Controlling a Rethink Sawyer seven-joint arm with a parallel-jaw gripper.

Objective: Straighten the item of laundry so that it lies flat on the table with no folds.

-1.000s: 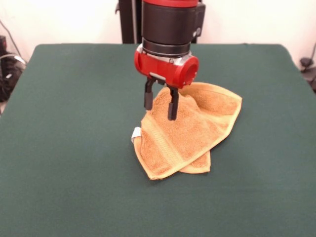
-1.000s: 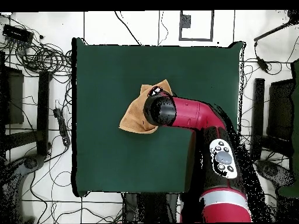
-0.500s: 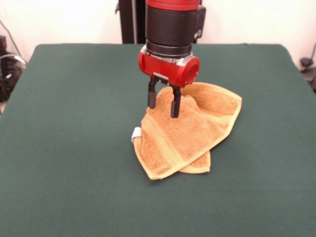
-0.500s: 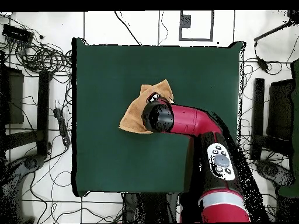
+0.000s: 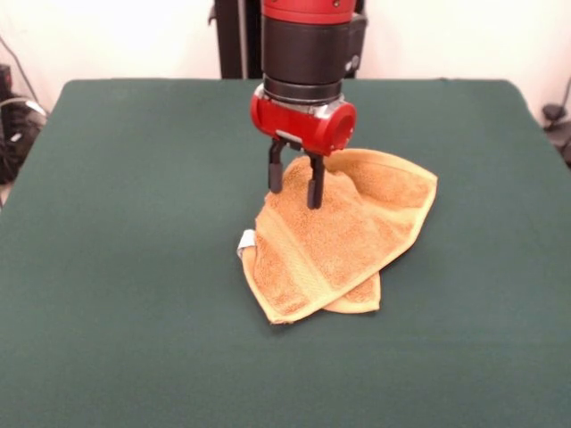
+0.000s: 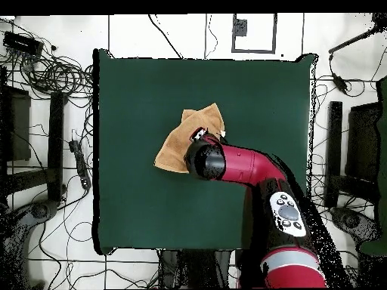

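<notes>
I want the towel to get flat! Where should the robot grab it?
Probably the free corner of the top layer of the towel, low in the front view at. It is folded over itself there, so coming from above and pulling outward should unfold it. The gripper hangs open over its far part.

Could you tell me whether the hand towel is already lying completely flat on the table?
No, the hand towel is still folded over itself, with one layer overlapping another near its lower corner.

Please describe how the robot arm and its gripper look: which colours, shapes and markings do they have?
The arm is glossy red with black sections. Near its base sits a grey oval panel with round buttons. The wrist is a black cylinder above a red rounded housing. The gripper has two thin, straight black fingers. No loose cables show on it.
</notes>
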